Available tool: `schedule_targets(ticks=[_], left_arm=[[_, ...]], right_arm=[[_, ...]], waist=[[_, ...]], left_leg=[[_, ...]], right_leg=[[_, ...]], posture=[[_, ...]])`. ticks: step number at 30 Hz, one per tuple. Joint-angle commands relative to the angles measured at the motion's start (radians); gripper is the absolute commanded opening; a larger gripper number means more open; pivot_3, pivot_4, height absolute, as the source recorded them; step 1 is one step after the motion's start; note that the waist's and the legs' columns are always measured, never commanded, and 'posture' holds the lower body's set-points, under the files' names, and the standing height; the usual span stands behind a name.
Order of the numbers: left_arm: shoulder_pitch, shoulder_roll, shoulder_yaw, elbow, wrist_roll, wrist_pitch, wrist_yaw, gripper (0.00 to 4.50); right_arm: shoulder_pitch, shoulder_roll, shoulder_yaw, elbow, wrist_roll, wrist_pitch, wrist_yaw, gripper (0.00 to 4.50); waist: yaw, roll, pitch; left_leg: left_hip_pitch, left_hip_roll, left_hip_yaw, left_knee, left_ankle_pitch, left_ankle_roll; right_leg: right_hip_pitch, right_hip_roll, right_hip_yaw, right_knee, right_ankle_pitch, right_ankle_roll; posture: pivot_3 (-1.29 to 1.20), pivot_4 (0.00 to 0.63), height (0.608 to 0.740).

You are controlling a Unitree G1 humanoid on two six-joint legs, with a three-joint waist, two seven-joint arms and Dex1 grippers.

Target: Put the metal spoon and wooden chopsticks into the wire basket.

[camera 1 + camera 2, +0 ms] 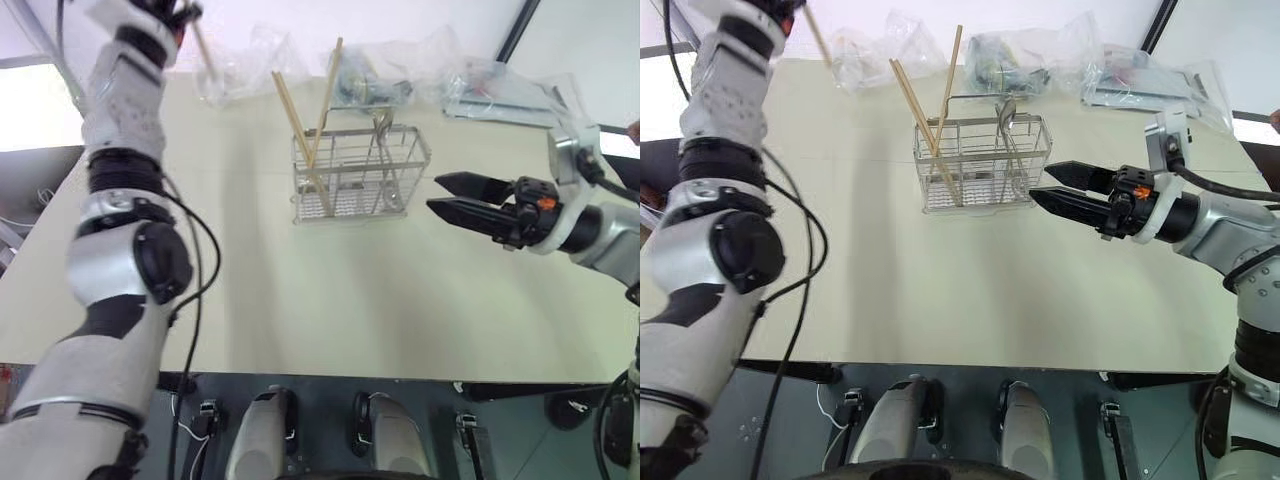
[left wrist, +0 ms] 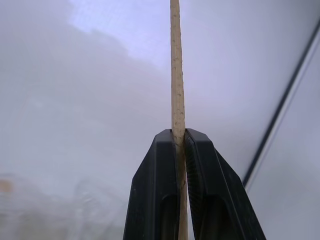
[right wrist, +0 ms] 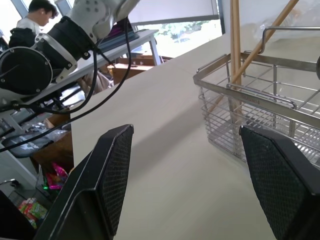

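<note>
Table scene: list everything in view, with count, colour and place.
wire basket: one, silver, upright mid-table.
chopsticks in the basket: three, tan wood, leaning in its left part.
metal spoon: one, silver, standing in the basket's right part.
held chopstick: one, tan, raised above the table's far left.
plastic bags: several, clear, along the far edge.
table: one, cream.
person: one, in the background.
left gripper: black, shut on the held chopstick.
right gripper: black, open, right of the basket.

Left claw (image 2: 179,150) clamped, right claw (image 1: 442,195) agape
</note>
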Motion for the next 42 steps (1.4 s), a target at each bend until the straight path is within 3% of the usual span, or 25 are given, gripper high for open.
schedule_targets(ticks=[1,7,25,28,35,39,42], left_arm=[[0.006,-0.07,-0.043,-0.165,-0.034,0.017,0.039,0.07],[0.116,-0.168,-0.137,-0.312,-0.021,0.066,0.057,0.07],[0.393,-0.237,-0.356,-0.438,0.141,-0.008,0.043,0.07],[0.409,-0.239,-0.355,-0.461,0.135,0.002,0.046,1.08],[0.413,-0.23,-0.337,-0.543,0.103,0.077,0.061,4.44],[0.409,-0.176,-0.315,-0.657,0.076,0.17,0.077,4.44],[0.385,-0.082,-0.286,-0.738,0.044,0.284,0.077,4.44]], right_arm=[[-0.014,0.002,-0.019,-0.038,0.025,-0.01,-0.009,3.48],[0.018,-0.005,-0.049,-0.067,0.056,0.004,-0.039,3.48],[0.026,-0.005,-0.05,-0.08,0.098,-0.001,-0.102,3.48],[0.026,-0.002,-0.046,-0.079,0.094,-0.006,-0.103,3.48],[0.015,0.003,-0.028,-0.061,0.075,-0.019,-0.092,3.48],[0.009,0.005,-0.018,-0.05,0.064,-0.029,-0.085,3.48],[0.012,0.006,-0.015,-0.046,0.056,-0.037,-0.08,3.48]], waist=[[-0.001,0.0,0.0],[-0.002,0.0,0.0],[0.001,0.0,0.0],[0.001,0.0,0.0],[0.001,0.0,0.0],[0.0,0.0,0.0],[-0.003,0.001,0.0]], left_leg=[[0.0,0.0,0.0,0.0,0.0,0.001],[0.002,0.0,0.0,-0.002,0.0,0.0],[0.001,0.0,-0.001,-0.001,-0.003,0.005],[0.001,0.0,-0.001,-0.001,-0.003,0.005],[0.001,0.0,-0.001,-0.001,-0.004,0.006],[0.001,0.0,-0.001,-0.001,-0.004,0.006],[0.001,0.0,-0.001,-0.001,-0.004,0.006]], right_leg=[[0.0,0.0,0.0,0.0,0.0,0.0],[0.0,0.001,0.0,0.0,0.0,0.0],[0.001,0.0,0.0,-0.001,0.0,0.0],[0.001,0.0,0.0,-0.001,0.0,0.0],[0.001,0.0,0.0,-0.001,0.0,0.0],[0.001,0.0,0.0,-0.001,0.0,0.0],[0.001,0.001,0.0,-0.001,0.0,0.0]], posture=[[0.0,0.15,0.704],[0.0,0.15,0.704],[0.0,0.15,0.704],[0.0,0.15,0.704],[0.0,0.15,0.704],[0.0,0.15,0.704],[0.0,0.15,0.704]])
